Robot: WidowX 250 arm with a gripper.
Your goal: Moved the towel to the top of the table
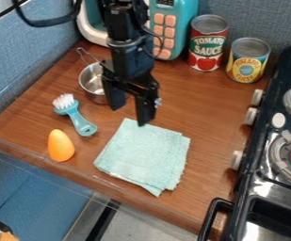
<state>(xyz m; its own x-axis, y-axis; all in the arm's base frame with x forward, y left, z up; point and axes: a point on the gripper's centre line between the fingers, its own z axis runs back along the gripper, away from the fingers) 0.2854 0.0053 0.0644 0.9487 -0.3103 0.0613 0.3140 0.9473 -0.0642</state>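
Evidently, the folded towel (144, 155) lies flat on the bench (204, 103), on the stove's (254, 188) knob side. The claw (130, 116) is spread and empty at the towel's corner, farther from the stove, presumably placed to pinch cloth. The bench is brown wood-grain; a blue wall (21, 75) stands opposite the stove.

Brush (75, 114) near orange egg-shaped toy (60, 145)

From where I stand, left of the folded mint-green cloth towel (146, 155) are an orange egg-shaped object (60, 146) and round-headed teal brush (78, 120); behind-left, a round silvery metal pot (92, 84); behind-right, two cylindrical metal cans (207, 44); right, a boxy black stove (253, 172).
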